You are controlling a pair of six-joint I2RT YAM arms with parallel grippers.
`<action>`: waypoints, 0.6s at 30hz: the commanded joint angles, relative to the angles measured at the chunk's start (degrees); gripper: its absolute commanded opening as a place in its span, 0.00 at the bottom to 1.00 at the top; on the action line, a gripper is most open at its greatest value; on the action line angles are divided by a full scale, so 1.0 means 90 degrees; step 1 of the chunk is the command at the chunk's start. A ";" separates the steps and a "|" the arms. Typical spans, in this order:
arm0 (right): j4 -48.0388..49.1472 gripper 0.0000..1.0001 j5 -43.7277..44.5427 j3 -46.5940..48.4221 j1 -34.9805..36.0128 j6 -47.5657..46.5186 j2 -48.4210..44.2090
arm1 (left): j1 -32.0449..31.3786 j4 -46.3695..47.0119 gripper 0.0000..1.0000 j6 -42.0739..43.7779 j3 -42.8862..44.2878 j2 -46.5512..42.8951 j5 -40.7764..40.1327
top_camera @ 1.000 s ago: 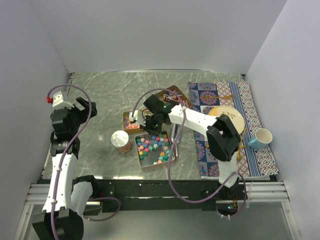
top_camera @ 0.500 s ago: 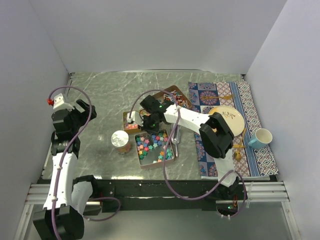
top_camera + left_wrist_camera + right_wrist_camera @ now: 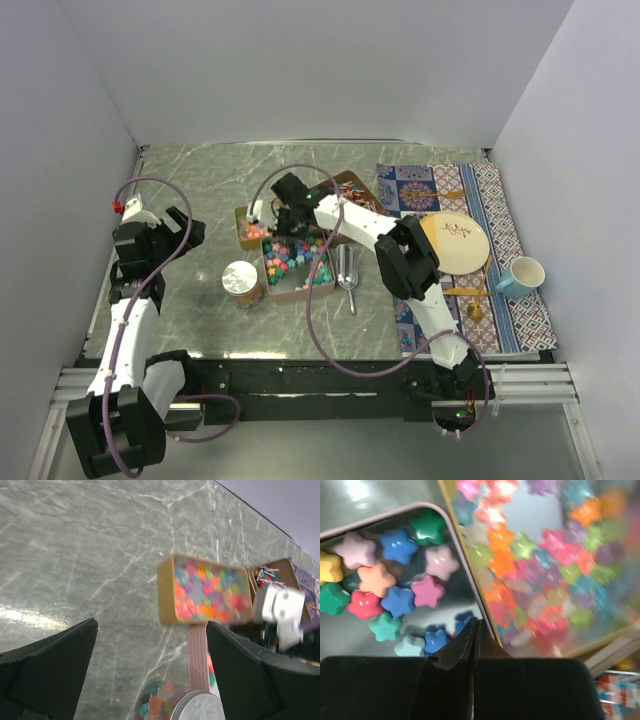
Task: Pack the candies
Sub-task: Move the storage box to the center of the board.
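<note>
Grey stone table [image 3: 200, 190], from above: my right gripper [image 3: 272, 232] sits low by the candies [image 3: 296, 262]. Left wrist: left gripper [image 3: 150, 625] gapes wide, empty. Right wrist: jaws pinch the rim of the silver tin [image 3: 457, 597] holding them. I think I'm placing it; next, let go softly.

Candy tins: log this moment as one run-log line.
right fingers: shut on star tin rim | left fingers: open, empty | candies: in star tin

The right gripper [image 3: 475, 625] has pulled the big tin [image 3: 268, 293] of star candies [image 3: 297, 262] and the small tin [image 3: 167, 592] toward the counter's far edge.
</note>
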 commanded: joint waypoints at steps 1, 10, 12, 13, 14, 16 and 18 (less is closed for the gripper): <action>0.0532 0.00 0.0575 0.1040 -0.0361 -0.0280 0.0384 | 0.0020 0.0466 0.96 -0.0084 0.0047 0.0004 0.0573; 0.0992 0.00 0.0313 0.1725 -0.0458 0.0001 0.0533 | 0.0020 0.0340 0.96 -0.0083 -0.0021 -0.0103 0.0271; 0.0933 0.33 -0.0466 0.1590 -0.0527 0.0606 0.0037 | 0.0030 0.0310 0.96 -0.0103 -0.0002 -0.0103 0.0163; 0.1010 0.55 -0.0808 0.1434 -0.0643 0.0830 -0.0208 | 0.0030 0.0320 0.97 -0.0113 -0.0002 -0.0103 0.0163; 0.1117 0.75 -0.1285 0.0949 -0.0702 0.1239 -0.0481 | 0.0049 0.0349 0.96 -0.0123 0.0027 -0.0113 0.0182; 0.1371 1.00 -0.2817 0.0322 -0.0829 0.1360 -0.1350 | 0.0059 0.0388 0.96 -0.0132 0.0047 -0.0123 0.0221; 0.1557 1.00 -0.3581 -0.0479 -0.0781 0.1272 -0.2025 | 0.0069 0.0379 0.96 -0.0152 0.0115 -0.0084 0.0212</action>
